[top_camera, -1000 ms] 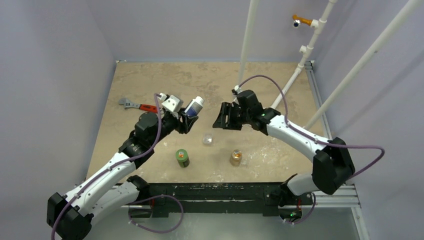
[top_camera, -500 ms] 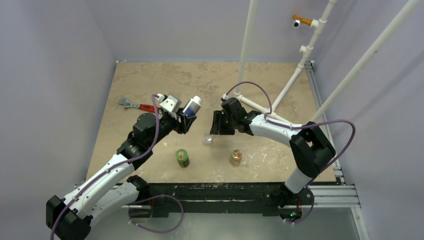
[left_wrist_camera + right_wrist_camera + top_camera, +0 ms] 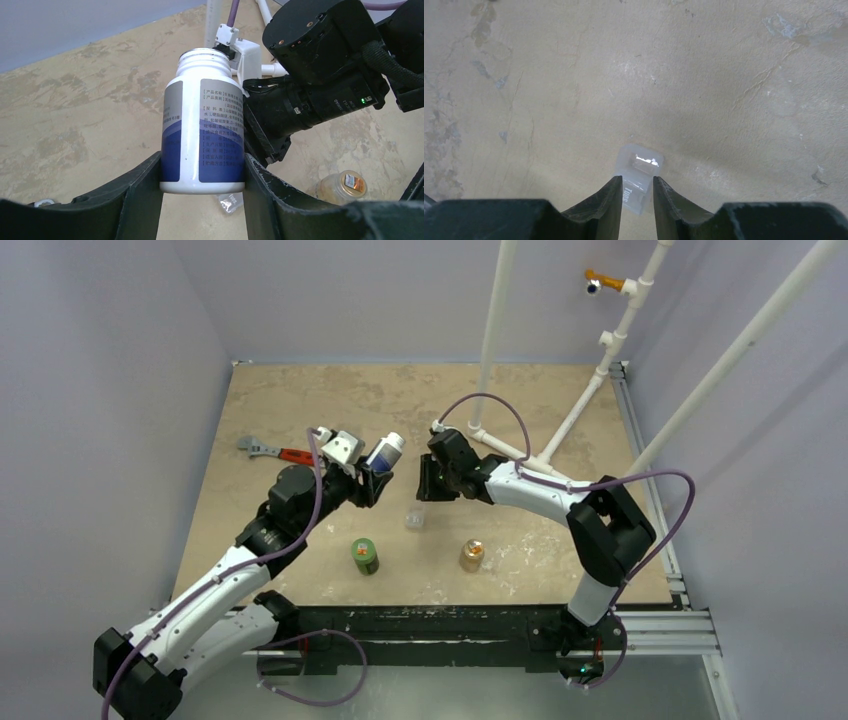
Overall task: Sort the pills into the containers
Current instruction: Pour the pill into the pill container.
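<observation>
My left gripper [image 3: 375, 475] [image 3: 202, 170] is shut on a white bottle with a blue label [image 3: 386, 452] [image 3: 202, 125]. The bottle is tilted above the table and its neck is uncapped. The container, a small transparent case [image 3: 414, 519] [image 3: 640, 162] [image 3: 229, 202] marked "Tues", lies on the table. My right gripper [image 3: 428, 485] [image 3: 638, 187] hangs over the case, open with a narrow gap, and the case shows between and partly behind its fingertips. No pills show in any view.
A green bottle [image 3: 364, 556] and a tan-orange bottle [image 3: 472, 555] [image 3: 345, 186] stand near the front edge. A red-handled wrench [image 3: 272, 450] lies at the left. White pipes [image 3: 495, 330] rise at the back right, and walls close in three sides.
My right arm has swung left, over the transparent case, and its jaws have narrowed. The left arm and its bottle have stayed still.
</observation>
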### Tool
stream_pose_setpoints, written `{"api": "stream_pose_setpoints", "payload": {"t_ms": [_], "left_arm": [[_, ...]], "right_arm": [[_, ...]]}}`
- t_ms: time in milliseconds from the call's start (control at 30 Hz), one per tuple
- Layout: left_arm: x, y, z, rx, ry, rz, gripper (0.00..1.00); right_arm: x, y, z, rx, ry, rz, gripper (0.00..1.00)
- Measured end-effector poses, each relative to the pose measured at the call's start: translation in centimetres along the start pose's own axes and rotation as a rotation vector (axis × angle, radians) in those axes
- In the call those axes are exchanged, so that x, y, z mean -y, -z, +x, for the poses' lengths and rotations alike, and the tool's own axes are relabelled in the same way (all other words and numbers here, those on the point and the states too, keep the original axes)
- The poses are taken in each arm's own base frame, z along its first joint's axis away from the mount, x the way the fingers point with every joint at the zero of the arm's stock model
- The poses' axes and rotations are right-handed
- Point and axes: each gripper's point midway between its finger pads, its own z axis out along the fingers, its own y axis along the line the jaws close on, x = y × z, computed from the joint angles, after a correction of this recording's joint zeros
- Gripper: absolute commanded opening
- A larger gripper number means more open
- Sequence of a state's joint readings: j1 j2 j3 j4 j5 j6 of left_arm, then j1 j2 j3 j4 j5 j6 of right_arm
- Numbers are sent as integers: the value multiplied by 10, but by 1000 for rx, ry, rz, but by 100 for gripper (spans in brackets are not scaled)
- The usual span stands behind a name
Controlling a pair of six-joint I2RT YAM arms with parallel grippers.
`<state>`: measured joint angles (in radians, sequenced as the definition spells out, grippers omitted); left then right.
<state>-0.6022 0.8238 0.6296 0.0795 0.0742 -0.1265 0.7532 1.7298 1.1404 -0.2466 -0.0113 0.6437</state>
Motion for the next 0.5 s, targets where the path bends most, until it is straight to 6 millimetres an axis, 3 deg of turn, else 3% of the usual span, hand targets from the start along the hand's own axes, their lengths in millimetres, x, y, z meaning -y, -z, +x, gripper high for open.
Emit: {"api": "stream_pose_setpoints", "payload": {"t_ms": [500], "left_arm": [[-1,-2,3,-12,-13,-1,0]], "right_arm": [[2,4,8,-20,40,52,25]]}}
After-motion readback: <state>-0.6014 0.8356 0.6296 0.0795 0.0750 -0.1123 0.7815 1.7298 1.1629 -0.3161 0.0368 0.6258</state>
